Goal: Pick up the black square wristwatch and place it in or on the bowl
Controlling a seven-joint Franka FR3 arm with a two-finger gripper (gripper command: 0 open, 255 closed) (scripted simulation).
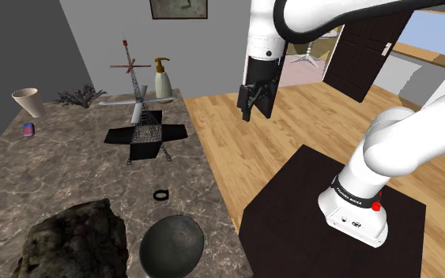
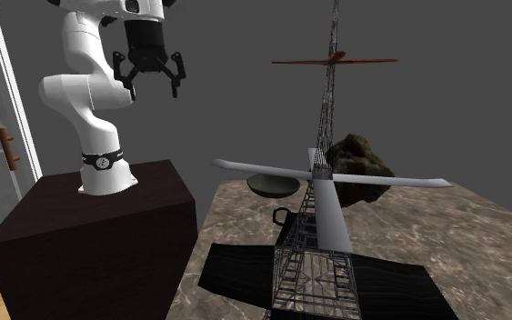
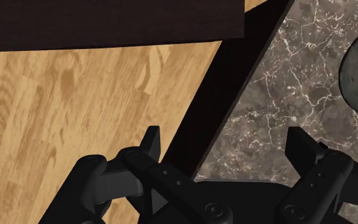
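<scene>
One wristwatch (image 1: 161, 194) near bowl (image 1: 172, 245) | rock (image 1: 74, 241) beside bowl | lattice tower (image 1: 143, 118) well apart | end effector (image 1: 256, 109) spread wide, empty

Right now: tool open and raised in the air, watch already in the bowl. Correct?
No. The watch lies on the counter, apart from the bowl, as the shoulder view shows. The tool is open and raised, as stated.
</scene>
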